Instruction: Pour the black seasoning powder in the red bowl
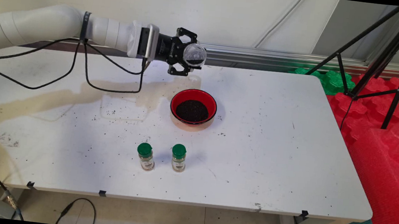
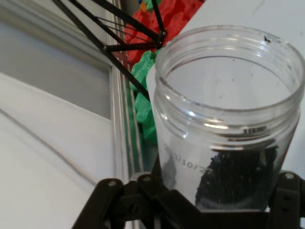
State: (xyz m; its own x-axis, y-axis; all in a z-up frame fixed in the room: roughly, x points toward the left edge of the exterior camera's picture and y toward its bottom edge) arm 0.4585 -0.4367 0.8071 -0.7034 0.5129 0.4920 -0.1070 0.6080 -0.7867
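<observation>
Two green-capped spice jars [image 1: 163, 156] sit nearest me, red bowl [image 1: 193, 107] of dark grains behind, and my pincer [image 1: 187, 57] is clamped around a clear jar [image 1: 194, 55].

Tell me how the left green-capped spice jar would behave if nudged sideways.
The left spice jar stands tall and narrow on the table, so it would probably tip rather than slide. Once down, its round body would likely roll. It looks small, so probably light.
</observation>
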